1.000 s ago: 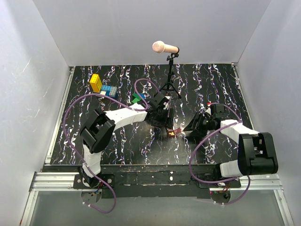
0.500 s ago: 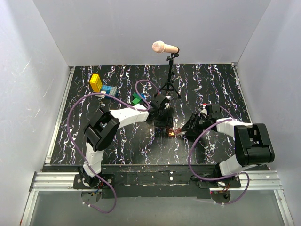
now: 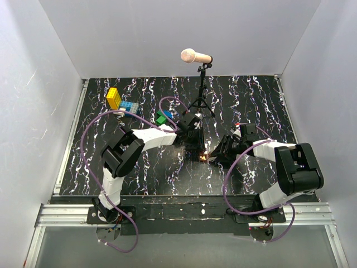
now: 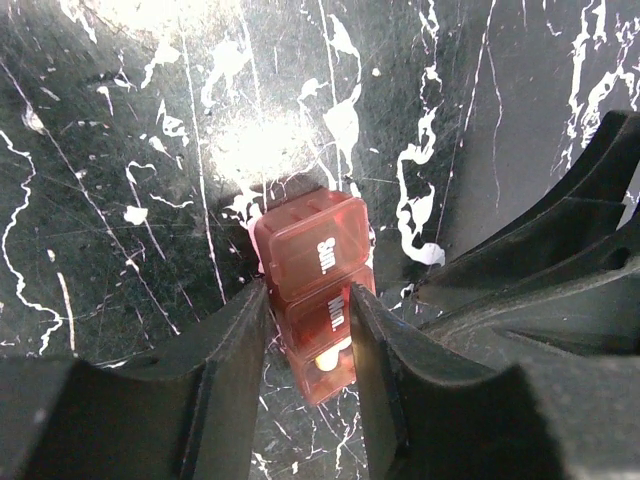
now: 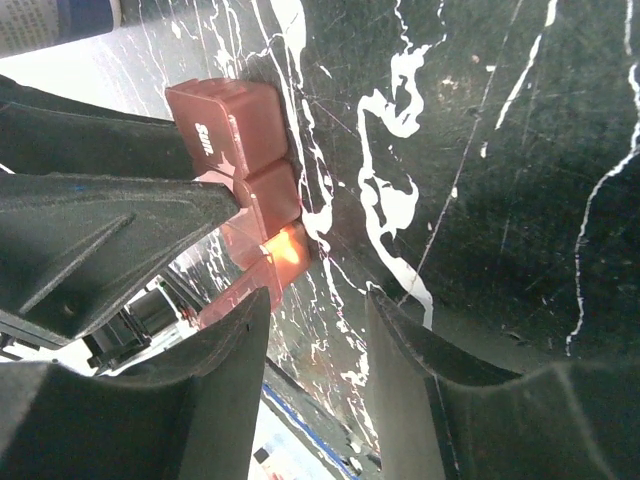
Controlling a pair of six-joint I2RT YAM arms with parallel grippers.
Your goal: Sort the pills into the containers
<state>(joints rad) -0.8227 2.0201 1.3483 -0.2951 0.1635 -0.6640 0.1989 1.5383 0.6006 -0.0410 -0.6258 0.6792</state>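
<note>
The container (image 4: pixel 310 250) is a small reddish-brown pill box with lid segments marked "Sun." and "Mon."; it lies on the black marbled table (image 3: pixel 139 167). My left gripper (image 4: pixel 308 296) is shut on it, a finger pressed against each long side. Past the "Mon." segment a compartment stands open with a pale pill (image 4: pixel 326 362) in it. In the top view the container (image 3: pixel 203 157) sits between both grippers. My right gripper (image 5: pixel 315 325) is open just beside the container (image 5: pixel 240 150), with nothing between its fingers.
A dark blue cylinder lies beyond the box. A microphone (image 3: pixel 196 56) on a black tripod (image 3: pixel 201 103) stands behind the grippers. Yellow (image 3: pixel 114 97), blue (image 3: pixel 129 107) and green (image 3: pixel 163 117) toy blocks sit at the back left.
My left gripper has closed onto the pill box. My right gripper has moved left toward the box and narrowed slightly.
</note>
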